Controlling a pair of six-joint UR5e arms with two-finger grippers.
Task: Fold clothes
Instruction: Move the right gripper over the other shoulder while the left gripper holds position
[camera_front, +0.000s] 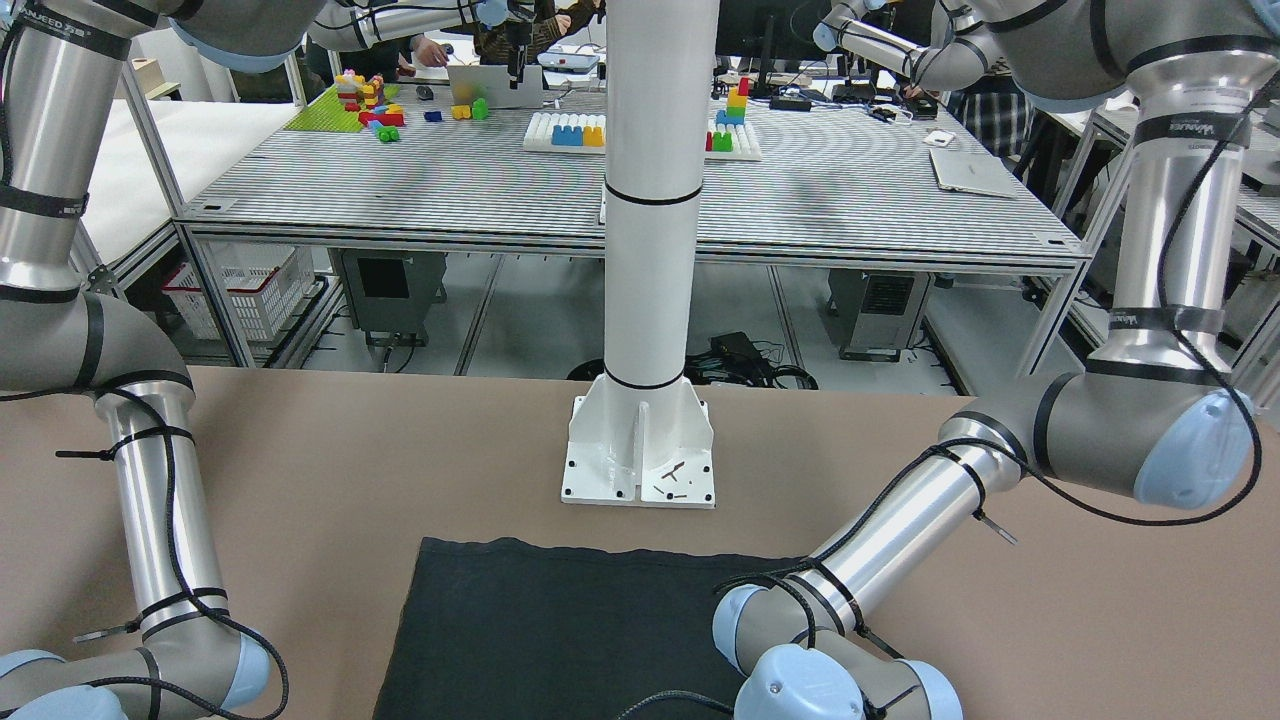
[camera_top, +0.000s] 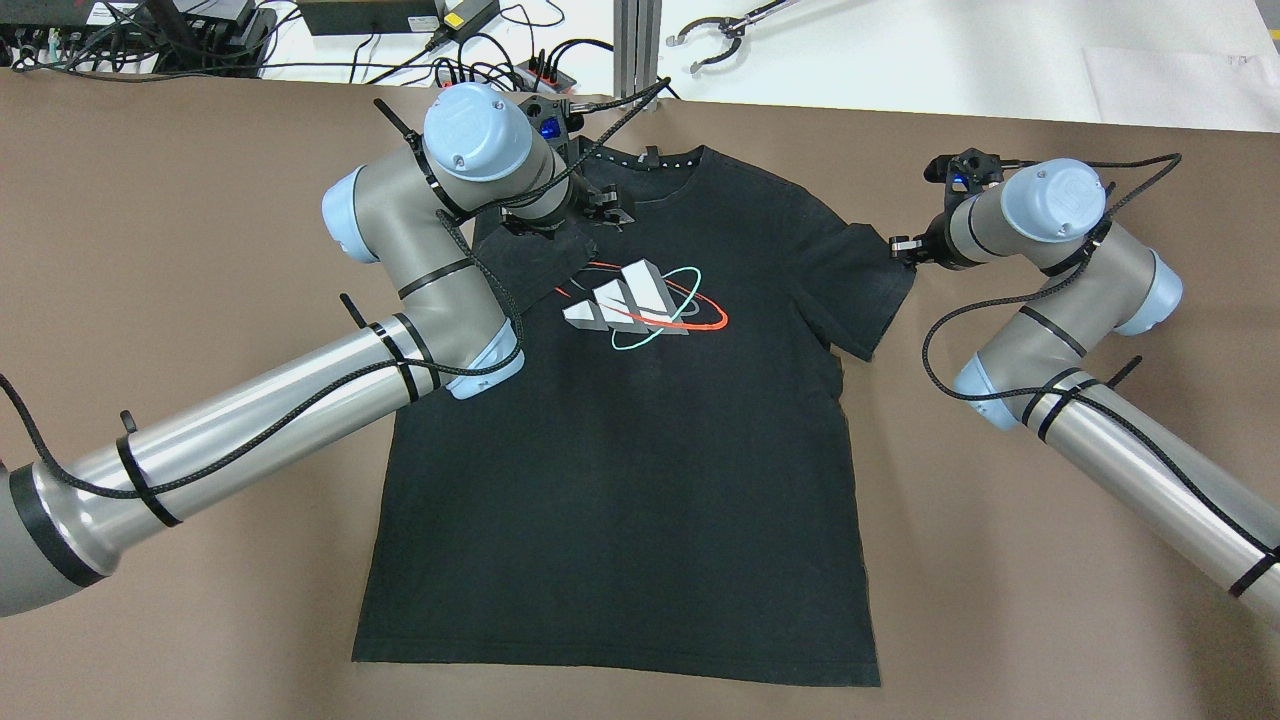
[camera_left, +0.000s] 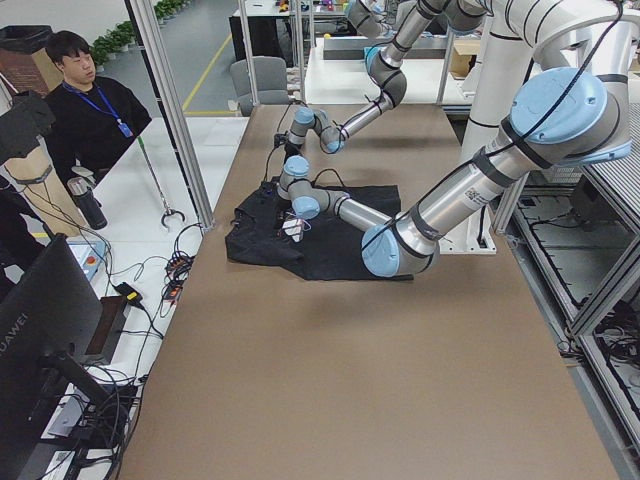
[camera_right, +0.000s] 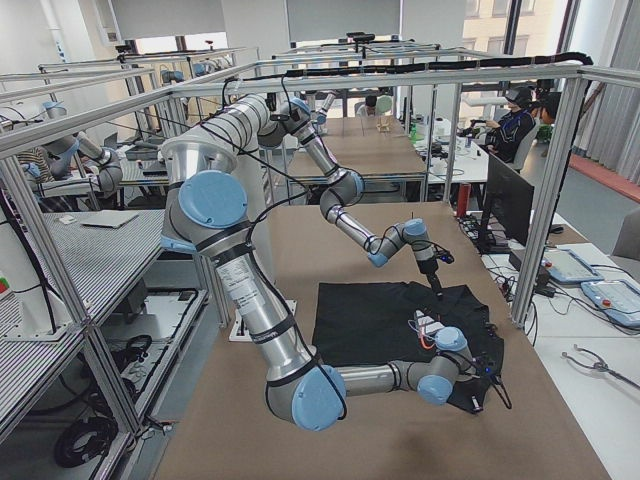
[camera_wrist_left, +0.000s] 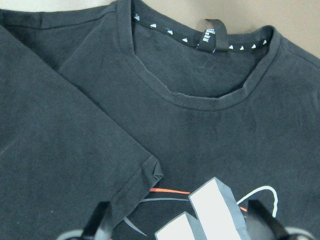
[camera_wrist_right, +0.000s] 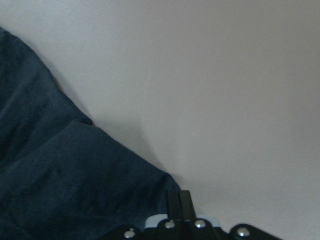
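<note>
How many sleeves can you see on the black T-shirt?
2. One sleeve is folded onto the T-shirt's chest by the logo; the other sleeve lies spread out on the table.

This is a robotics lab. Aluminium-profile framing (camera_right: 400, 75) spans the top of the exterior right view, and a white pillar (camera_front: 650, 200) is bolted to the brown tabletop (camera_front: 300, 470). In the upper front-facing view, slatted workbenches (camera_front: 480, 190) carry coloured building blocks (camera_front: 370, 105) beneath further robot arms (camera_front: 880, 45). Cables and power strips (camera_top: 520, 60) line the overhead view's top edge. A monitor (camera_left: 40, 330) stands at lower left of the exterior left view.
</note>
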